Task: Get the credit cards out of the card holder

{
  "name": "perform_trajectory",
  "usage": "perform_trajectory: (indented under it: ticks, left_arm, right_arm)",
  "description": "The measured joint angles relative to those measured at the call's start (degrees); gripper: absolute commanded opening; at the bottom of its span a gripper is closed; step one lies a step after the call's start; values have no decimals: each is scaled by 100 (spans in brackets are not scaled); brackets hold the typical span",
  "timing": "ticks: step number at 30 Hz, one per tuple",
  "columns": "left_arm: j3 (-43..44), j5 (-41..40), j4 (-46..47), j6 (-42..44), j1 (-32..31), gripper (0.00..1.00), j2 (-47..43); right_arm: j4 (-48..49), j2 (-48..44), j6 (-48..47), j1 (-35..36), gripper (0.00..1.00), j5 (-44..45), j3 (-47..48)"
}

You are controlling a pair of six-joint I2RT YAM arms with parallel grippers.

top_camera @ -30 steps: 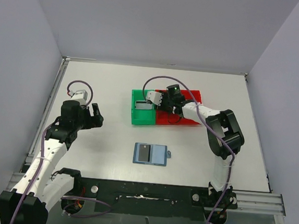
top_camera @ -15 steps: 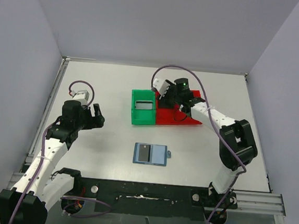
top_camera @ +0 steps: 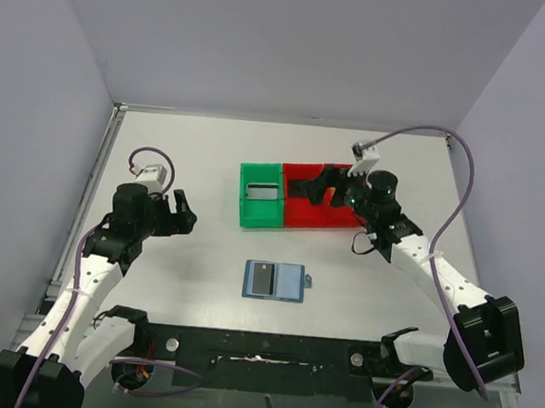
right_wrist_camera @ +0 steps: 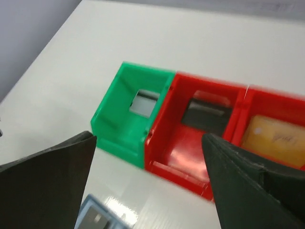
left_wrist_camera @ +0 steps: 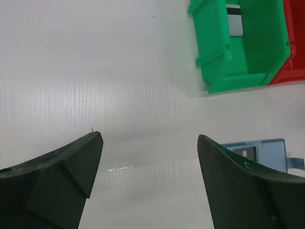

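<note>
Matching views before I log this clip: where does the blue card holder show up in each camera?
Top external: the card holder lies open mid-table, nearer the arm bases than the bins.
Left wrist: card holder at lower right, partly behind a pincer finger.
Right wrist: only a corner of it at the bottom edge, left of centre.
Shared landmark: the green bin.

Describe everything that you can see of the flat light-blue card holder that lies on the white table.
The flat light-blue card holder lies open and flat on the white table, nearer the arm bases than the green plastic bin. It has two squarish panels and a small tab on its right edge. Its material looks smooth; leather or plastic, I cannot tell. A dark grey rectangular card shows on its left panel in the top view. Only the table and this card touch it.
</note>
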Motion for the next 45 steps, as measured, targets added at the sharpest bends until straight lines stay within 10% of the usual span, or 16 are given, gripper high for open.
perform_trajectory:
  ticks: [6,13,22,45]
  left_arm:
    - [-85,98,181,-74,-92,74,-286]
    - [-435,667,584,-584,-114,65,-420]
    - [-752,1161,1250,-1720,-1174,46,83]
    - [-743,127,2326,-2702,-3366,31,2164]
  right_arm:
    - [935,-302,2612,120,96,-612,-2227]
    - [647,-531,4000,2258,62,595,-2321]
    - [656,-289,4728,2610,39,1073,-2780]
    - [929,654,5066,2481,35,658,-2809]
